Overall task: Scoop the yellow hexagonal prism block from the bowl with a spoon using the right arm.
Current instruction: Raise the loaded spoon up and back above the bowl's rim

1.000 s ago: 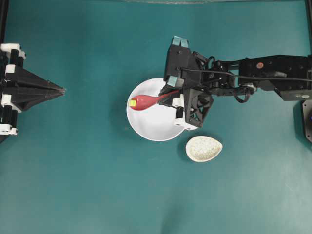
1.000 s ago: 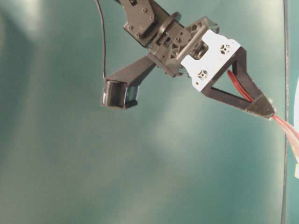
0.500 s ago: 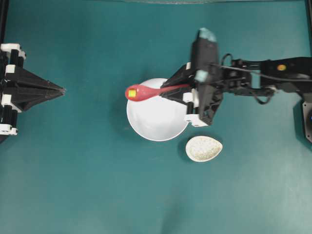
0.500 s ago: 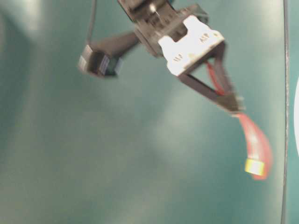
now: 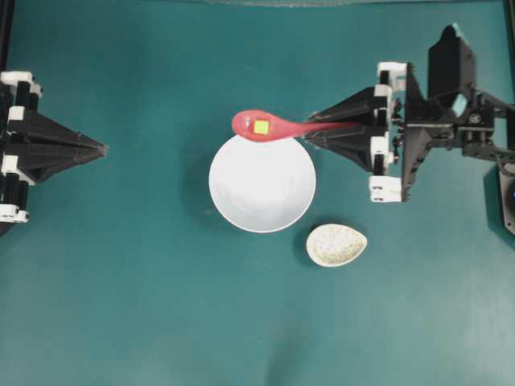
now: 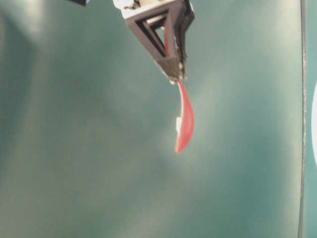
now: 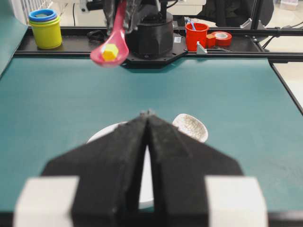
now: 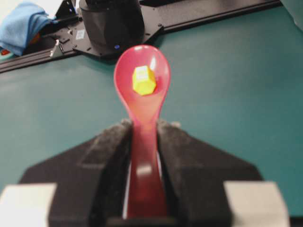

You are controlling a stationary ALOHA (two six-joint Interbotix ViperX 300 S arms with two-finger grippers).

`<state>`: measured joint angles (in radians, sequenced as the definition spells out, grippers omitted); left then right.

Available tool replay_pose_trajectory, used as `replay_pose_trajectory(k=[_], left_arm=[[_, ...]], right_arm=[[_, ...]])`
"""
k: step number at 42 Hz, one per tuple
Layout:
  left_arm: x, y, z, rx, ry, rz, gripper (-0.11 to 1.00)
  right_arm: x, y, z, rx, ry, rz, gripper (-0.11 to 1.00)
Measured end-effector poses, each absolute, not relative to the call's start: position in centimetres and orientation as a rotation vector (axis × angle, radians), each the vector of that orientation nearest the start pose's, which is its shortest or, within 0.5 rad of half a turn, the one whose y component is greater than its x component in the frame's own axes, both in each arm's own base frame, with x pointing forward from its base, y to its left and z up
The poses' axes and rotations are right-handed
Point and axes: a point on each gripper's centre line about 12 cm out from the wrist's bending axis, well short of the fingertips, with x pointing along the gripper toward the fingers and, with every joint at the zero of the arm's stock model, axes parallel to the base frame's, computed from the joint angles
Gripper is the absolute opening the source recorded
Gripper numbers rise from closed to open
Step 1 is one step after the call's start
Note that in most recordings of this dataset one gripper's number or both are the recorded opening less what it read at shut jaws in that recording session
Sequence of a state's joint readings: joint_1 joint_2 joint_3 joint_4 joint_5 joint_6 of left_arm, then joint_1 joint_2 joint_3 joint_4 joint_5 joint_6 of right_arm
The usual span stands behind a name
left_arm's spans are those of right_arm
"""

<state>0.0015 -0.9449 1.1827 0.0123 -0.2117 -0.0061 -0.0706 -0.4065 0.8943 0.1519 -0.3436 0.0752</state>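
Yellow hexagonal prism block (image 5: pixel 261 126) sits in the scoop of the pink-red spoon (image 5: pixel 278 127), just past the white bowl (image 5: pixel 262 184) rim at 12 o'clock. Right gripper (image 5: pixel 309 133) clamped on the handle. Left gripper (image 5: pixel 103 149) jaws together, holding nothing. Speckled dish (image 5: pixel 336 245) at bowl's 4 o'clock.

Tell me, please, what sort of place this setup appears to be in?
Probably a robotics lab bench: a teal mat between two robot arms, the right end effector holding a spoon, with tape rolls behind.
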Motion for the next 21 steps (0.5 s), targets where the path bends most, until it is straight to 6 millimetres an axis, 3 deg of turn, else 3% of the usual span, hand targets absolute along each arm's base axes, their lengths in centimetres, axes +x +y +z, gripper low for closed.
replay_pose_trajectory(k=[21], left_arm=[[20.13,0.00,27.74,0.004,0.026,-0.001,0.00]], right_arm=[[31.53,-2.83,27.00,0.221,0.128,-0.136,0.25]])
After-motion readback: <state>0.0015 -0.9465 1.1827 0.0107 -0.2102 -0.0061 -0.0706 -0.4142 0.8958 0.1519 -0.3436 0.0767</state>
